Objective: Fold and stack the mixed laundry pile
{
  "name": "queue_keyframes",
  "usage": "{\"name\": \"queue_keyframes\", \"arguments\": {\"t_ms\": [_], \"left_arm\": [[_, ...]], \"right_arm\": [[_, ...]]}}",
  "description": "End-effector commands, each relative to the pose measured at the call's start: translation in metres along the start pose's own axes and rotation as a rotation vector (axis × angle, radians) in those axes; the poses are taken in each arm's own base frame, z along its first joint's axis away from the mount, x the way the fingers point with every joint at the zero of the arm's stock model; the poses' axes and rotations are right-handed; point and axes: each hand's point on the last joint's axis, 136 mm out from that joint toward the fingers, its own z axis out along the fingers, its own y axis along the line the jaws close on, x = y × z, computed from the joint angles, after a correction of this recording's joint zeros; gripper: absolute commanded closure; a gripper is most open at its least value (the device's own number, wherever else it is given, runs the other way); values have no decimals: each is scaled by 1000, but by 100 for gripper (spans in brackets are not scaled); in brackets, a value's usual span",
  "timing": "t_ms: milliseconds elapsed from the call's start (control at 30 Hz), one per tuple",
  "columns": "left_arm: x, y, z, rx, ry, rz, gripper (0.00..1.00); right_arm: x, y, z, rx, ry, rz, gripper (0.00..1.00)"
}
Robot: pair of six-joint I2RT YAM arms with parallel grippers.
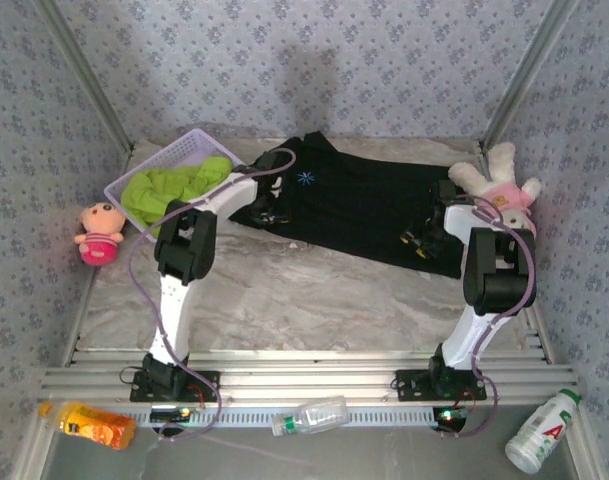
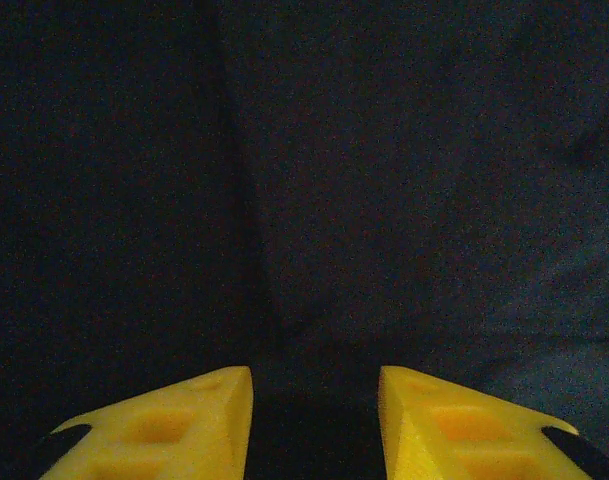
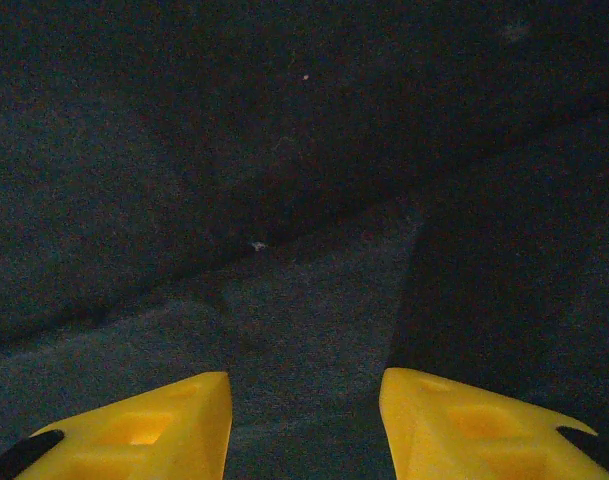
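There lay one black cloth T-shirt [image 1: 374,205], one lime-green cloth T-shirt [image 1: 174,187], one lavender plastic basket [image 1: 189,148], apparently two pink plush toys [image 1: 99,235].

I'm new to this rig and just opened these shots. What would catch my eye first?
The black T-shirt spread across the far middle of the table, with the left gripper and right gripper down on its two ends. Next, the lime-green T-shirt bunched in the lavender basket at the far left. One pink plush toy sits at the left edge, and another plush in the far right corner.
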Motion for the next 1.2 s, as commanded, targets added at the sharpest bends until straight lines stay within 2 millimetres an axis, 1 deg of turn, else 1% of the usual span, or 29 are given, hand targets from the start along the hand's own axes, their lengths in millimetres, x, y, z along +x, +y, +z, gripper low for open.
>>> {"name": "queue_keyframes", "arguments": {"t_ms": [0, 67, 100, 133, 233, 300, 400, 433, 467, 533, 600, 667, 733, 833, 933, 1067, 1133, 1167], "left_arm": [[38, 7, -4, -27, 50, -18, 61], [58, 8, -9, -32, 60, -30, 61], [72, 10, -13, -41, 72, -37, 61], [81, 10, -14, -37, 66, -44, 61], [116, 18, -20, -55, 82, -77, 61], [139, 23, -28, -70, 90, -95, 61], [167, 28, -39, -95, 93, -106, 61], [171, 30, -43, -104, 87, -106, 59], [175, 34, -50, -123, 80, -113, 53], [174, 42, -66, -156, 56, -127, 42], [164, 47, -89, -172, 0, -126, 28], [154, 51, -108, -166, -42, -121, 19], [146, 59, -123, -151, -71, -124, 15], [141, 75, -133, -122, -88, -121, 15], [138, 86, -132, -79, -94, -114, 16], [135, 88, -120, 14, -92, -115, 20], [132, 86, -113, 65, -99, -117, 23], [132, 85, -109, 88, -93, -119, 27]], "right_arm": [[34, -41, 2, 150, 119, -58, 52], [39, -48, -2, 179, 123, -98, 52], [41, -51, -4, 189, 121, -114, 52], [46, -54, -7, 196, 128, -130, 52], [59, -61, -14, 203, 147, -165, 52], [69, -64, -18, 203, 163, -189, 52], [83, -67, -26, 202, 178, -215, 52], [86, -66, -28, 192, 179, -220, 51], [90, -63, -30, 180, 180, -228, 51], [92, -58, -37, 156, 169, -234, 49], [90, -49, -45, 124, 150, -243, 48], [87, -41, -53, 100, 137, -248, 47], [86, -32, -57, 70, 132, -249, 47], [89, -23, -57, 40, 126, -248, 47], [92, -21, -53, 38, 122, -240, 47], [93, -19, -49, 34, 117, -223, 47], [94, -21, -47, 43, 117, -218, 47], [95, -23, -46, 48, 120, -214, 47]]}}
